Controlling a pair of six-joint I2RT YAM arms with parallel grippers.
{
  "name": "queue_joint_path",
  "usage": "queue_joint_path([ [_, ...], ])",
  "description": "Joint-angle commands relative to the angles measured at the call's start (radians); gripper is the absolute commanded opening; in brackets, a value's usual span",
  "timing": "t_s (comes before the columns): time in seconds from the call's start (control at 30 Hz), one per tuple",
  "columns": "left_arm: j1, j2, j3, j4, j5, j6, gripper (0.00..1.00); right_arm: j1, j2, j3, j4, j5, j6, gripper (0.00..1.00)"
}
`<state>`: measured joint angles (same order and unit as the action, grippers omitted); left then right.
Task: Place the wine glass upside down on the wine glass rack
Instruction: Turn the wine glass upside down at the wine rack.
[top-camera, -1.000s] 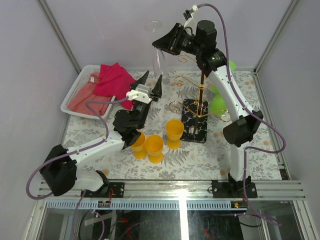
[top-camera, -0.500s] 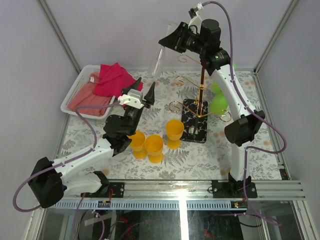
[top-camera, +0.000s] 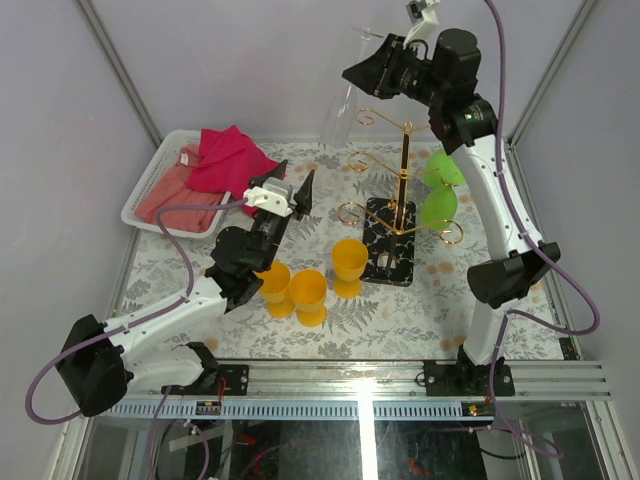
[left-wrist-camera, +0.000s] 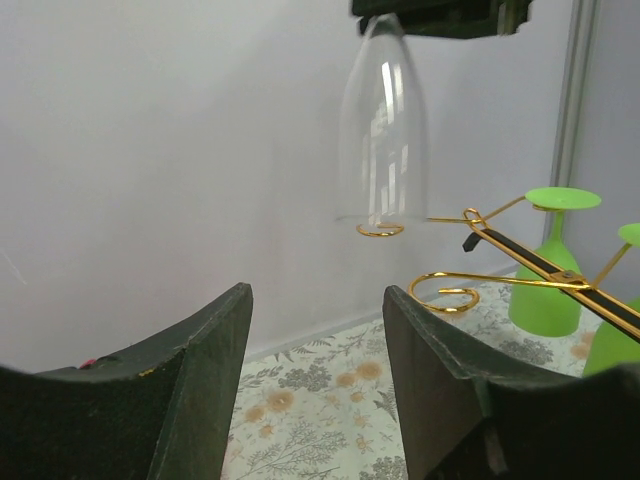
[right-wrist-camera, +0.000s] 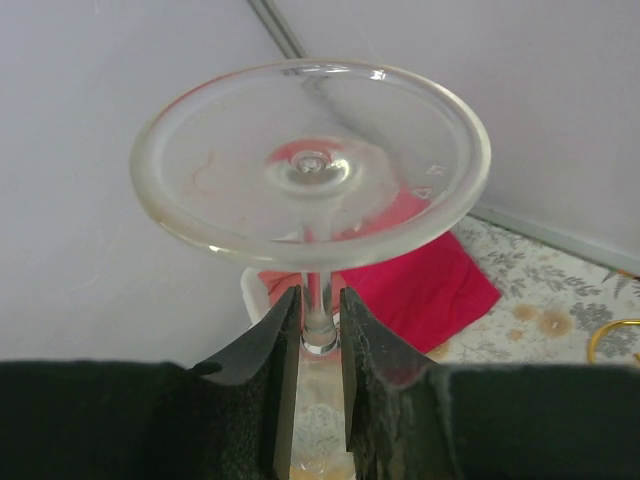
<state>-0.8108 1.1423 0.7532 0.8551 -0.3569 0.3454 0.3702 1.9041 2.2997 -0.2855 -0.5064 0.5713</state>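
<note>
Wine glass (top-camera: 343, 100): clear, upside down, bowl down and foot up; raised high above the worktop (top-camera: 400, 320), just left of the top of the rack, not hung on it.
Right hand (right-wrist-camera: 318, 330): fingers nearly closed, clamped on the stem close to the bowl; bowl hangs below the hand.
Rack (top-camera: 404, 170): gold pole on a black base; two green goblets (top-camera: 438, 208) on its right side, feet up.
Left hand (left-wrist-camera: 315, 340): half open, empty; near three yellow goblets (top-camera: 310, 290).

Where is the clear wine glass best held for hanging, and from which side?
Grip the wine glass at its thin stem, from the side, as the right gripper does: it hangs inverted, its wide foot free for an arm of the wine glass rack.
</note>
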Motion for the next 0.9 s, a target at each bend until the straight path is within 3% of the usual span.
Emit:
queue_joint_path([
  [0.0,-0.003,-0.002,0.018,0.064,-0.096,0.035,0.55,-0.021,-0.059,0.023,-0.001,-0.006,-0.05,0.0],
  [0.1,-0.002,0.035,0.024,0.159,-0.212,0.114,0.59,-0.021,-0.058,0.025,-0.02,-0.038,-0.048,0.0],
  [0.3,0.01,0.128,0.103,0.22,-0.234,0.172,0.61,-0.02,-0.008,0.107,-0.074,-0.154,-0.054,0.0],
  [0.7,0.014,0.207,0.24,0.096,-0.141,0.081,0.62,-0.013,-0.025,0.07,-0.086,-0.213,-0.1,0.0],
  [0.87,0.015,0.219,0.242,0.03,-0.109,0.017,0.61,-0.008,-0.043,0.031,0.001,-0.239,-0.085,0.0],
])
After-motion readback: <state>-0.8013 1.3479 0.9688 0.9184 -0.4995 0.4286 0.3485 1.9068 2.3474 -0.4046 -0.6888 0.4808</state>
